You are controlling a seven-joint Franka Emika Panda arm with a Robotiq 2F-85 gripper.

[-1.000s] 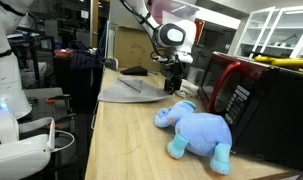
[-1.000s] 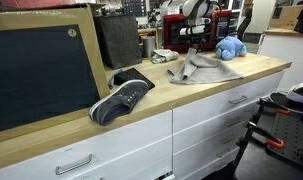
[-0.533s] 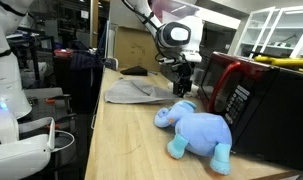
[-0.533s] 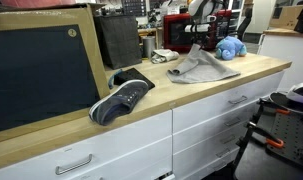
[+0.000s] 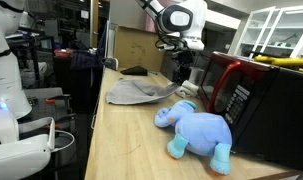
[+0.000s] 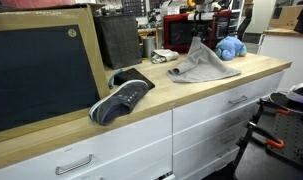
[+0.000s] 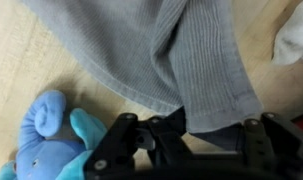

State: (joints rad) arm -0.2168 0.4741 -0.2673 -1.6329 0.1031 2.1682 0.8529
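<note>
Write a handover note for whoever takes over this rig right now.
Gripper: shut on a fold of the grey cloth, held above the wooden counter.
Cloth: one end raised in a peak, the rest draped on the counter.
Blue plush elephant: lies beside the cloth, apart from the gripper.
Done: cloth grasped and partly lifted.
Left: most of it rests on the counter.

Grey ribbed cloth [image 7: 181, 60], blue plush elephant [image 5: 199, 128] w/ teal feet, red-framed microwave [image 5: 223, 75], navy shoe [image 6: 121, 98].
</note>
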